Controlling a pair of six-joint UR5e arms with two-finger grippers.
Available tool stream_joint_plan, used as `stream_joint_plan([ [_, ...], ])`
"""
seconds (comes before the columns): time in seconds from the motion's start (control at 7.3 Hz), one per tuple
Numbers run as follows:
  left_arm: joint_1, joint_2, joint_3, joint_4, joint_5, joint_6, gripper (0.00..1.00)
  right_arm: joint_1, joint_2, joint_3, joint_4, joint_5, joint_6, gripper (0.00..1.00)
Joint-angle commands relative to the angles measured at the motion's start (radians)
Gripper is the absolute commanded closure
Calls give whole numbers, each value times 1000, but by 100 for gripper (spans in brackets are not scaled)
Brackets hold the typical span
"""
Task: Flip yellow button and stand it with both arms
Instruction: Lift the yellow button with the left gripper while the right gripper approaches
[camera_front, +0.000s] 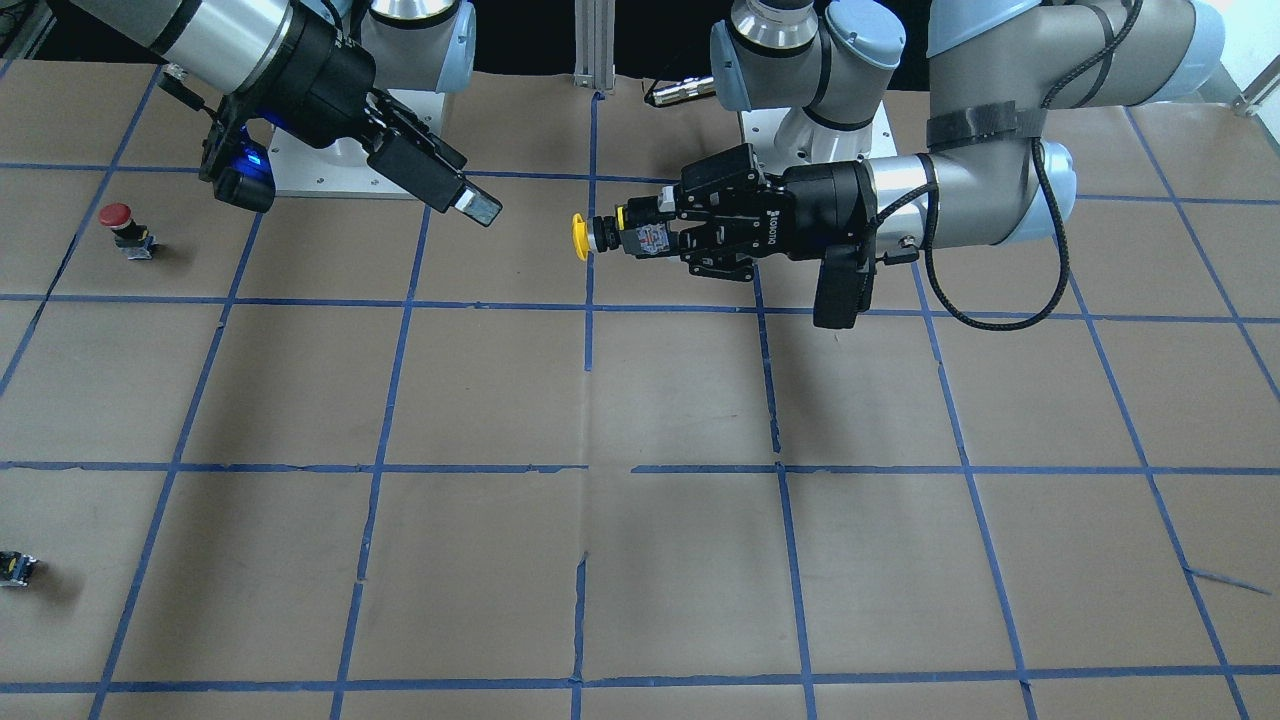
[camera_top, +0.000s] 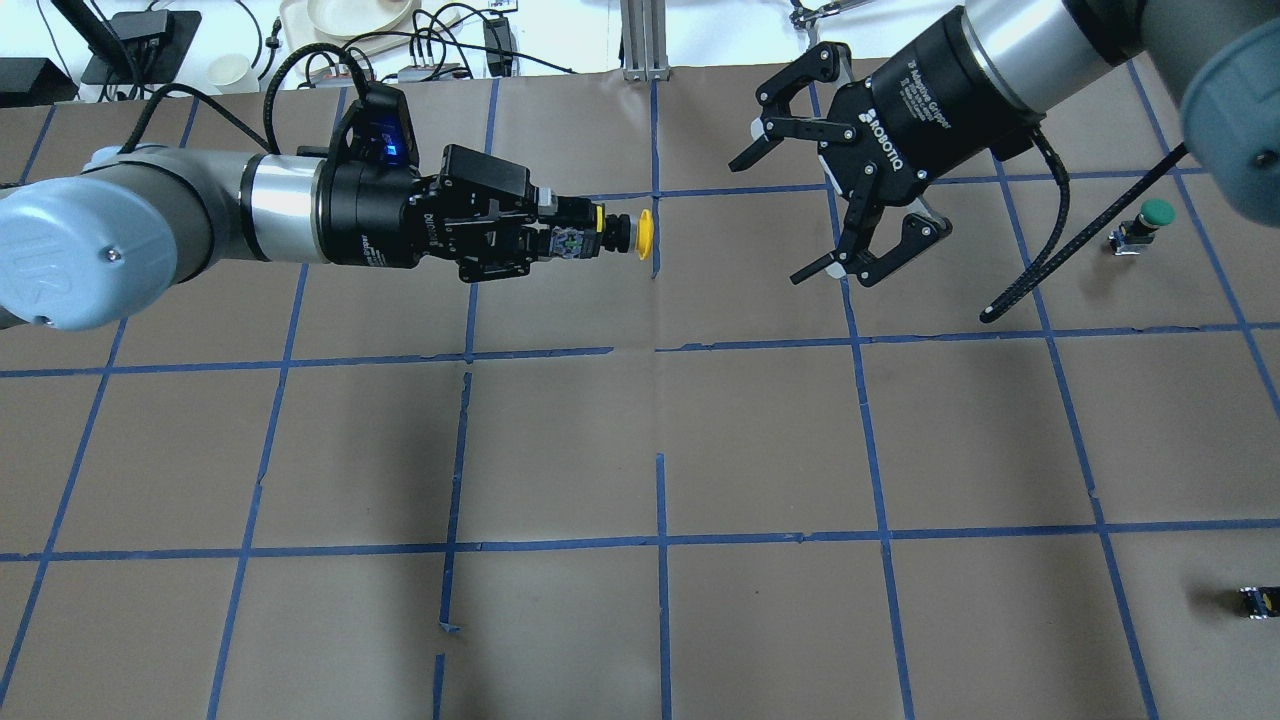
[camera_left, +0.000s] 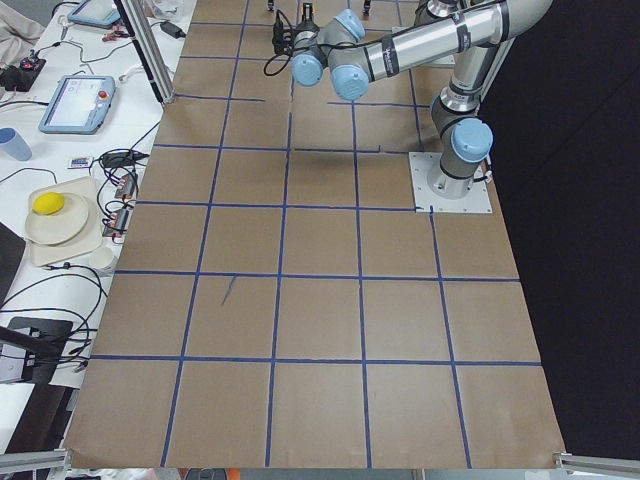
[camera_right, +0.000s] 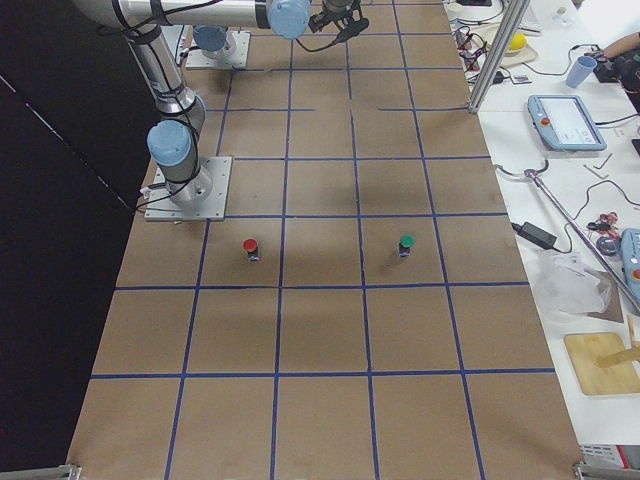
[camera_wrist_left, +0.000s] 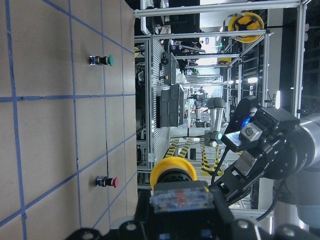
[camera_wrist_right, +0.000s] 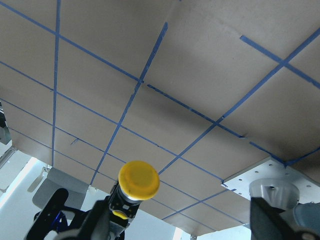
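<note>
The left end effector (camera_top: 565, 240) is clamped on the body of the yellow button (camera_top: 612, 232), holding it sideways up off the tabletop (camera_top: 640, 450). Past its cap, not touching, the right end effector (camera_top: 768, 222) hangs with jaws spread wide. Further off sits a red button (camera_front: 118, 222).

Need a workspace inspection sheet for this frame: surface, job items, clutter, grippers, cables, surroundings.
Surface: table covered in brown paper with a blue tape grid; gaps in the tape in places.
Job's things: yellow button held off the table, horizontal, cap toward the right gripper.
Clutter: red button and green button standing on the table.
Grippers: left gripper shut on the yellow button's body; right gripper open, apart from the cap.
Cables: black cable loops slack behind the right gripper.
Surroundings: bench beyond the table with plates and wires; pendant on the side bench.
</note>
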Motion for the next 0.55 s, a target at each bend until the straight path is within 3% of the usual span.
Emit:
stream_joint_plan([
  [0.0, -20, 3, -8, 2, -63, 0, 86, 5, 9, 7, -6, 92, 43, 0],
  [0.14, -20, 3, -8, 2, -66, -1, 86, 5, 12, 35, -51, 114, 43, 0],
  [0.41, -22, 6, -8, 3, -74, 2, 86, 14, 48, 61, -250, 110, 166, 0],
])
